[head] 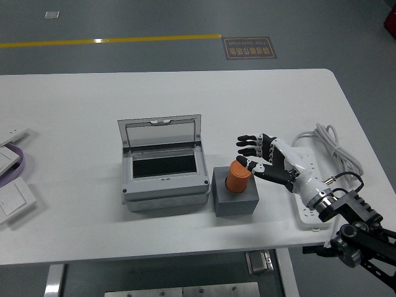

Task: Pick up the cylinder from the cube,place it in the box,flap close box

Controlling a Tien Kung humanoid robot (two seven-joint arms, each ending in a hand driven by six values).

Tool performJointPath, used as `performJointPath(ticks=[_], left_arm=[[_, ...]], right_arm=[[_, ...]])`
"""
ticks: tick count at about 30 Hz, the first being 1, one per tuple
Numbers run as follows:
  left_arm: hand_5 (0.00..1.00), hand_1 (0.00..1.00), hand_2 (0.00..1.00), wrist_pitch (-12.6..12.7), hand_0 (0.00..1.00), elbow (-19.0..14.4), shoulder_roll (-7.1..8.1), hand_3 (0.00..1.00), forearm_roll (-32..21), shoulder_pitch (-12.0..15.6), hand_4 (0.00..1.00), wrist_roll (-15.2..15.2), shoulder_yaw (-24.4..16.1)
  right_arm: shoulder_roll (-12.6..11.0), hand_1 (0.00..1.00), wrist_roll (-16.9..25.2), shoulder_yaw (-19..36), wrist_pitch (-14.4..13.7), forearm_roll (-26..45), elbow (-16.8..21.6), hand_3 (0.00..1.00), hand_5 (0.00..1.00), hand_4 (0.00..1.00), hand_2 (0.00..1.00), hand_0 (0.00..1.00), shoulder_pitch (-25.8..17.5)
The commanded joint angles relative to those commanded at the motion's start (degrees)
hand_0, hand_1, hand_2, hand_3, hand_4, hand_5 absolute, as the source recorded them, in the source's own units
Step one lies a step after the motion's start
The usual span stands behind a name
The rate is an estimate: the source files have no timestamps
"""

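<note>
An orange cylinder (237,176) stands upright on a dark grey cube (235,192) at the table's middle. Just left of the cube is a grey box (163,189) with its lid (161,131) raised and its dark inside showing. My right hand (258,154) comes in from the lower right, with its fingers spread. Its fingertips (242,160) sit just behind the cylinder's top, on the far side, holding nothing. My left arm is out of view.
A white power strip (308,210) with a grey cable (328,139) lies under and right of my right forearm. White switch plates (13,201) lie at the table's left edge. The table's near edge runs close below the cube.
</note>
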Motion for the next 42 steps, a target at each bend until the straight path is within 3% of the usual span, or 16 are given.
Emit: performJointPath(ticks=[5, 6, 11, 12, 23, 24, 35, 36, 41, 42], left_arm=[[0.2, 0.51, 0.561, -0.01, 0.6, 0.07, 0.21, 0.619, -0.17, -0.22, 0.717, -0.03, 0.33], [0.201, 0.509, 0.561, -0.01, 0.6, 0.08, 0.25, 0.619, -0.2, -0.26, 0.717, -0.03, 0.42], [0.201, 0.509, 0.561, -0.02, 0.6, 0.06, 0.36, 0.619, -0.28, -0.47, 0.717, -0.03, 0.77], [0.202, 0.511, 0.561, -0.02, 0.6, 0.06, 0.35, 0.619, -0.26, -0.5, 0.717, -0.03, 0.81], [0.202, 0.511, 0.561, 0.02, 0.6, -0.03, 0.02, 0.618, -0.34, -0.55, 0.717, 0.0, 1.18], [0.202, 0.511, 0.561, 0.02, 0.6, -0.02, -0.02, 0.618, -0.37, -0.53, 0.717, -0.01, 1.17], [0.2, 0.511, 0.561, -0.03, 0.6, 0.13, -0.31, 0.618, 0.1, -0.49, 0.716, 0.05, 0.46], [0.199, 0.511, 0.561, -0.04, 0.6, 0.14, -0.31, 0.618, 0.15, -0.47, 0.716, 0.06, 0.41], [0.199, 0.511, 0.561, -0.05, 0.6, 0.19, -0.36, 0.618, 0.27, -0.43, 0.716, 0.08, 0.26], [0.197, 0.511, 0.561, -0.05, 0.6, 0.19, -0.36, 0.619, 0.28, -0.43, 0.716, 0.08, 0.25]], right_arm=[[-0.32, 0.675, -0.12, -1.24, 0.2, 0.26, -0.18, 0.663, 0.221, 0.737, 0.688, 0.731, 0.72], [-0.38, 0.677, -0.17, -1.46, 0.26, 0.3, -0.24, 0.657, 0.188, 0.563, 0.692, 0.744, 0.88], [-0.76, 0.677, -0.5, -2.66, 0.56, 0.61, -0.71, 0.657, 0.188, 0.563, 0.692, 0.744, 1.97], [-0.86, 0.677, -0.61, -2.87, 0.62, 0.68, -0.83, 0.66, 0.166, 0.526, 0.696, 0.742, 2.15], [-1.5, 0.686, -1.25, -3.42, 0.94, 0.38, -0.67, 0.674, 0.117, 0.528, 0.703, 0.752, 3.31], [-1.44, 0.695, -1.22, -3.13, 0.95, 0.55, -0.71, 0.696, 0.002, 0.597, 0.71, 0.761, 3.32], [0.65, 0.711, -1.1, 0.01, 1.61, 5.16, -1.76, 0.737, 0.002, 0.627, 0.729, 0.783, 2.78], [0.81, 0.714, -1.16, 0.11, 1.7, 5.09, -1.85, 0.744, 0.11, 0.688, 0.73, 0.79, 2.73], [1.3, 0.714, -1.36, 0.18, 2.28, 3.84, -2.15, 0.744, 0.11, 0.688, 0.73, 0.79, 2.56], [1.3, 0.711, -1.39, 0.14, 2.33, 3.54, -2.11, 0.697, 0.459, 0.768, 0.725, 0.784, 2.57]])
